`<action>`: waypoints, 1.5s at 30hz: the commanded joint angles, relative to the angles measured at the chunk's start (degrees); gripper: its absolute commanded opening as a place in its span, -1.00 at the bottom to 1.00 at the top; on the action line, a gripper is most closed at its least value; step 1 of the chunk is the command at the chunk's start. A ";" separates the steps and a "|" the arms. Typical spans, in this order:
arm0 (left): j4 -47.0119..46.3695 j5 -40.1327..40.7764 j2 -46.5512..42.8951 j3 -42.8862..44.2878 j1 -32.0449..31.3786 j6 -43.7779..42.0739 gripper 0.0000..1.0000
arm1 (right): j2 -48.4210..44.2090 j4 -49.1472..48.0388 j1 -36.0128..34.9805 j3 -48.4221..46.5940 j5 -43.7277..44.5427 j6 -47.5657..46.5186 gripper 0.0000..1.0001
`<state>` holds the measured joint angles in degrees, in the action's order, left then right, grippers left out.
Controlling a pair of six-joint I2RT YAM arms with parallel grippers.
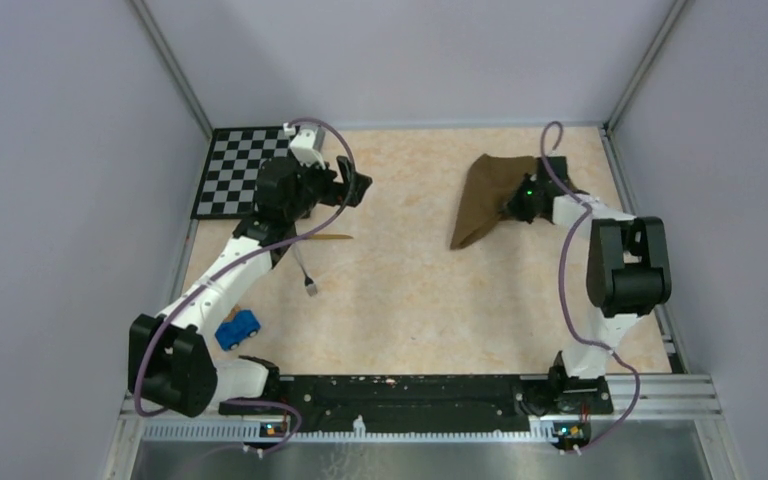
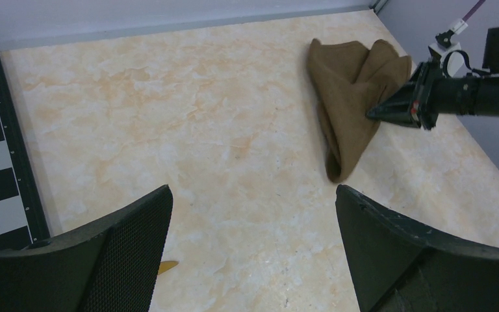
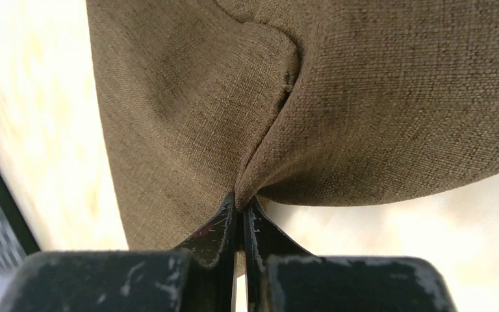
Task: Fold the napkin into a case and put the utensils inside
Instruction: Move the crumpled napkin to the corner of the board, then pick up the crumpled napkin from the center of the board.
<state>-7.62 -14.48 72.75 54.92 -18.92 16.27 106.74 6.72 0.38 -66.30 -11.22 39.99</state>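
Note:
The dark brown napkin [image 1: 482, 196] lies bunched and partly folded at the far right of the table. My right gripper [image 1: 508, 209] is shut on a pinched fold at its right edge, and the right wrist view shows the cloth [image 3: 234, 97] squeezed between the closed tips of this gripper [image 3: 240, 198]. In the left wrist view the napkin [image 2: 344, 110] and the right gripper [image 2: 370, 115] show at upper right. My left gripper [image 1: 360, 185] hangs open and empty beside the checkerboard, its fingers [image 2: 136, 234] wide apart. The utensils lie under the left arm: a gold-bladed knife [image 1: 328, 238] and a thin grey piece [image 1: 308, 276].
A black-and-white checkerboard [image 1: 232, 170] lies at the far left corner. A small blue toy car [image 1: 238, 328] sits near the left arm's base. Grey walls close in the table on three sides, and a black rail [image 1: 410, 390] runs along the near edge.

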 commanded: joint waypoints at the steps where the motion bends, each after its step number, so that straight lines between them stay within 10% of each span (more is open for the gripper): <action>1: 2.73 -0.82 3.37 4.84 -0.22 3.22 0.97 | -13.30 4.21 -9.30 10.44 -2.98 -7.27 -1.00; 7: 4.65 -6.79 8.45 6.37 -0.14 9.78 0.97 | -29.10 3.01 -24.03 26.73 -8.39 -7.46 -0.90; 15: 6.01 -11.72 13.43 7.61 -0.22 13.63 0.97 | -41.74 9.46 -27.30 28.71 -2.58 -12.18 0.12; 32: 12.41 -7.78 21.21 12.44 -20.78 4.97 0.86 | -23.83 2.15 -14.40 15.84 -4.41 -13.08 0.08; 45: 18.24 7.04 34.53 21.07 -32.34 12.16 0.10 | -9.38 -13.17 -7.95 14.28 -22.77 -10.36 -0.35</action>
<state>8.73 -11.99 104.97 72.93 -49.93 24.91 96.31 0.89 -7.94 -52.18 -27.51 29.47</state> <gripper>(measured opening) 0.578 0.327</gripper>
